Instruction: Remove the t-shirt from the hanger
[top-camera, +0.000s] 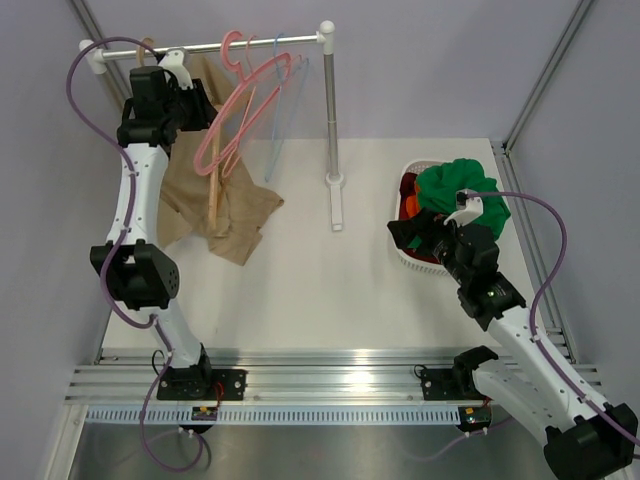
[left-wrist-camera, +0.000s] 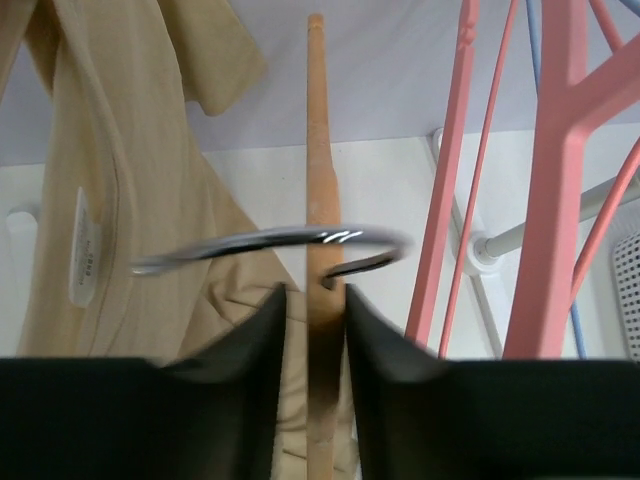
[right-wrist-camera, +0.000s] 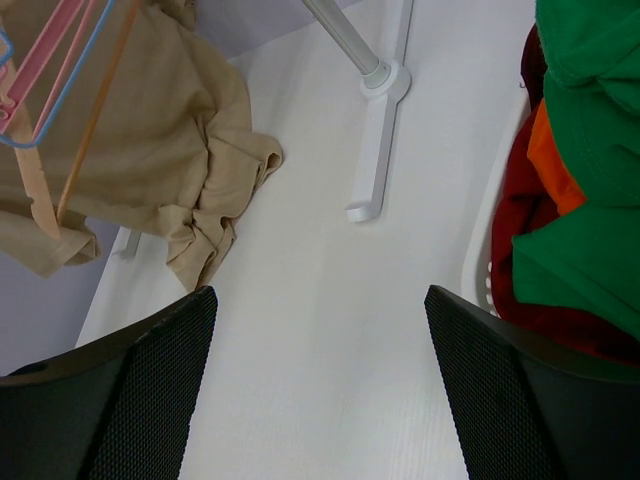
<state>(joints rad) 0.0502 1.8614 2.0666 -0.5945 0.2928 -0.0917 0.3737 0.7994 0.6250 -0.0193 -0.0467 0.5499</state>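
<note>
The bright green t-shirt (top-camera: 460, 185) lies bunched on top of the white basket (top-camera: 410, 262) at the right, off the hanger; it also shows in the right wrist view (right-wrist-camera: 590, 100). My left gripper (top-camera: 200, 108) is up by the rack, shut on the neck of the light wooden hanger (left-wrist-camera: 320, 150), just below its thin metal hook (left-wrist-camera: 270, 240), which looks blurred. The hanger's wooden arm (top-camera: 213, 200) hangs bare in front of the beige top. My right gripper (top-camera: 412, 230) is open and empty over the table beside the basket, as the right wrist view (right-wrist-camera: 318, 295) shows.
The beige top (top-camera: 215, 215) hangs from the rail (top-camera: 220, 45) and drapes onto the table. Pink hangers (top-camera: 250, 90) hang right of my left gripper. The rack's pole (top-camera: 330, 110) and foot (right-wrist-camera: 375, 170) stand mid-table. Orange cloth (right-wrist-camera: 548, 160) and red cloth (right-wrist-camera: 520, 220) lie under the t-shirt.
</note>
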